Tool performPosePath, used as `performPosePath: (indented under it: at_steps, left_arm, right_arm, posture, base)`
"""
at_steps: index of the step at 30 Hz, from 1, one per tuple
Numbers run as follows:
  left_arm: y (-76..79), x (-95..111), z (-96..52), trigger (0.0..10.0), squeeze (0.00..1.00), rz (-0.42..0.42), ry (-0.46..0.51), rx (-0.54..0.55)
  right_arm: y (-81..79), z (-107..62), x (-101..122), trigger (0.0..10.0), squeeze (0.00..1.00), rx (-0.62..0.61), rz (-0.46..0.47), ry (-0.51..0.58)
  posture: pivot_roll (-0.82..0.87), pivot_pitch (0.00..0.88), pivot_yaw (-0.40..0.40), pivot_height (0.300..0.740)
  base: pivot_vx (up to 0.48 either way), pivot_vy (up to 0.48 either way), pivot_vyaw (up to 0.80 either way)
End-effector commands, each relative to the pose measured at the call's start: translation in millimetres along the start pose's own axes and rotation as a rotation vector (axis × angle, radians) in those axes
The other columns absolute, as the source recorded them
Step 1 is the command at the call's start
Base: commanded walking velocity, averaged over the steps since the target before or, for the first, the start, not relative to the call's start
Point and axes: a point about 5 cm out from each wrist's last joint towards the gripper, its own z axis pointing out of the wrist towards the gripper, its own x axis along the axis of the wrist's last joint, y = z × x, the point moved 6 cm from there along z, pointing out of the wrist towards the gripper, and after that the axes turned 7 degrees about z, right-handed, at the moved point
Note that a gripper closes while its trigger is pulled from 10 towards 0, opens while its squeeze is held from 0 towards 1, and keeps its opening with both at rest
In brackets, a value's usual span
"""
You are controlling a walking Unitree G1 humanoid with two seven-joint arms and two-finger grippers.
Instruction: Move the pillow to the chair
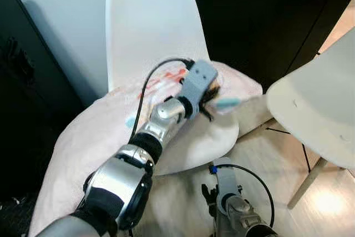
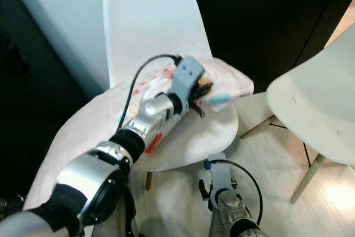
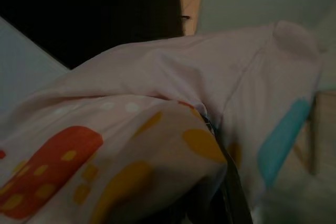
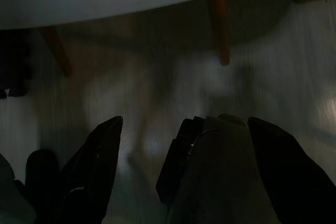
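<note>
Pillow (image 1: 100, 131) — pale pink with orange, yellow and blue marks — is draped over the seat of the white chair (image 1: 150, 20), one end hanging off the seat's near-left edge and its far corner lying past the seat on the side of the second white chair (image 1: 316, 109). The left claw (image 1: 213, 99) is clamped on a fold of the fabric above the seat, as is shown by the cloth bunched against its finger in the left wrist view. The placing step is judged to be still under way. For the next move, the fold would have to be kept in the claw and the pillow lifted up to stand against the chair's backrest. The right claw (image 4: 152, 145) hangs below the seat over the wooden floor (image 1: 266, 159), its fingers apart and nothing held.
</note>
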Motion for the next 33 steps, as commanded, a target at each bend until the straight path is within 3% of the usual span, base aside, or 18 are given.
performPosePath:
  at_steps: [1, 4, 5, 11, 17, 19, 22, 24, 25, 26, 27, 29, 33]
  left_arm:
    - [-18.9, -19.8, -11.1, 10.0, 0.0, 0.04, -0.069, 0.082]
    - [-43.7, -32.8, -22.7, 10.0, 0.0, 0.062, -0.126, 0.166]
    - [-49.4, -36.7, -26.2, 10.0, 1.0, 0.042, -0.141, 0.178]
    - [-90.6, -39.6, -43.8, 10.0, 1.0, -0.054, -0.136, 0.337]
    - [-99.8, -37.5, -47.3, 10.0, 1.0, -0.085, -0.12, 0.368]
    - [-95.8, -28.6, -42.7, 10.0, 1.0, -0.186, -0.054, 0.325]
    - [-79.7, 5.6, -29.6, 10.0, 1.0, -0.403, 0.149, 0.153]
    - [-77.3, 14.2, -27.8, 10.0, 1.0, -0.447, 0.196, 0.115]
    - [-72.8, 35.1, -26.2, 10.0, 1.0, -0.491, 0.295, 0.024]
    - [-72.8, 35.1, -26.2, 10.0, 1.0, -0.491, 0.295, 0.024]
    - [-70.5, 50.8, -26.5, 10.0, 0.0, -0.526, 0.365, -0.04]
    - [-69.9, 58.2, -27.1, 10.0, 0.0, -0.549, 0.398, -0.07]
    - [-55.7, 87.9, -37.4, 10.0, 0.0, -0.624, 0.526, -0.28]
  right_arm:
    - [1.0, -11.8, -57.8, 10.0, 0.0, -0.003, 0.009, -0.173]
    - [0.2, -11.7, -57.4, 10.0, 0.0, 0.002, 0.004, -0.172]
    - [0.0, -11.5, -57.0, 10.0, 0.0, 0.004, 0.003, -0.172]
    - [-1.0, -10.7, -54.4, 10.0, 0.0, 0.011, -0.011, -0.169]
    - [-1.5, -9.9, -52.1, 10.0, 0.0, 0.013, -0.02, -0.166]
    - [-2.3, -8.8, -49.0, 10.0, 0.0, 0.016, -0.027, -0.161]
    - [-3.5, -7.7, -45.3, 10.0, 0.0, 0.021, -0.033, -0.154]
    - [-3.6, -7.5, -44.7, 10.0, 0.0, 0.021, -0.034, -0.153]
    - [-3.9, -7.3, -44.2, 10.0, 0.0, 0.023, -0.038, -0.152]
    - [-3.9, -7.3, -44.2, 10.0, 0.0, 0.023, -0.038, -0.152]
    - [-4.1, -7.2, -43.8, 10.0, 0.0, 0.023, -0.04, -0.151]
    - [-4.2, -7.1, -43.6, 10.0, 0.0, 0.024, -0.04, -0.151]
    - [-5.2, -6.8, -42.6, 10.0, 0.0, 0.024, -0.041, -0.15]
  posture:
    - [-0.1, 0.246, 0.022, 0.575]
    - [-0.1, 0.245, 0.015, 0.575]
    - [-0.1, 0.244, 0.013, 0.575]
    - [-0.09, 0.231, 0.002, 0.575]
    - [-0.09, 0.219, -0.006, 0.575]
    - [-0.08, 0.214, -0.01, 0.575]
    - [-0.08, 0.208, -0.013, 0.575]
    - [-0.08, 0.207, -0.014, 0.575]
    - [-0.08, 0.206, -0.015, 0.575]
    - [-0.08, 0.206, -0.015, 0.575]
    - [-0.08, 0.204, -0.015, 0.575]
    - [-0.08, 0.204, -0.015, 0.575]
    - [-0.07, 0.206, -0.013, 0.575]
  base:
    - [0.0, 0.0, 0.0]
    - [0.0, 0.0, 0.0]
    - [0.0, 0.0, 0.0]
    - [0.0, 0.0, 0.0]
    - [0.0, 0.0, 0.0]
    - [0.0, 0.0, 0.0]
    - [0.0, 0.0, 0.0]
    - [0.0, 0.0, 0.0]
    - [0.0, 0.0, 0.0]
    - [0.0, 0.0, 0.0]
    - [0.0, 0.0, 0.0]
    - [0.0, 0.0, 0.0]
    - [0.0, 0.0, 0.0]
